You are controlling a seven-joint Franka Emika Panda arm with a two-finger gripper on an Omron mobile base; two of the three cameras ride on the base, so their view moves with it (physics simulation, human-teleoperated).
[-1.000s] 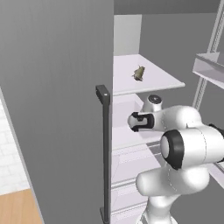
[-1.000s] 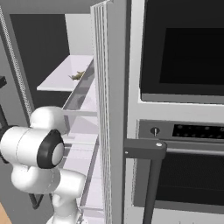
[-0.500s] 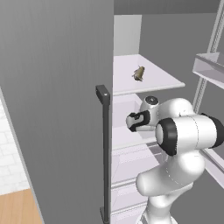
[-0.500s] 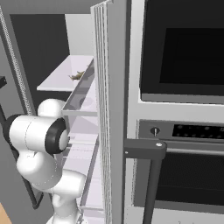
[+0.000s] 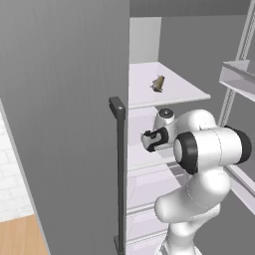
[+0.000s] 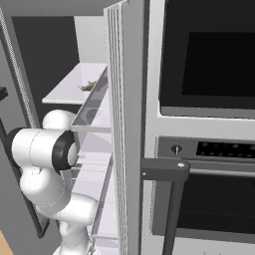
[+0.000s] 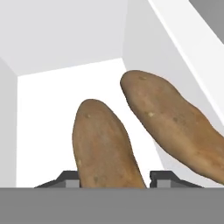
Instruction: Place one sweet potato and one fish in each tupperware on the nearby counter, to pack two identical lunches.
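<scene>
Hand view: two long brown sweet potatoes lying on a white fridge shelf point(image 7: 52, 109), side by side and close together. Nearer brown sweet potato point(image 7: 105, 146) reaching down between the two dark tips of the tool point(image 7: 114, 179), one tip at each flank, close to the skin but with a small gap at the right, so not clearly clenched on this potato. Second brown sweet potato point(image 7: 175, 127) just to its right, slanting toward the shelf's right wall, apart from the tips. Left base view: white arm reaching into the open grey fridge past the tall grey door point(image 5: 64, 109) with its dark vertical handle point(image 5: 118, 174), hand on the middle shelf. Small brownish fish point(image 5: 158, 83) alone on the white upper shelf point(image 5: 184, 92), near its middle. Right base view: same fish point(image 6: 87, 86) on the upper shelf, beside a black built-in oven point(image 6: 209, 64).
</scene>
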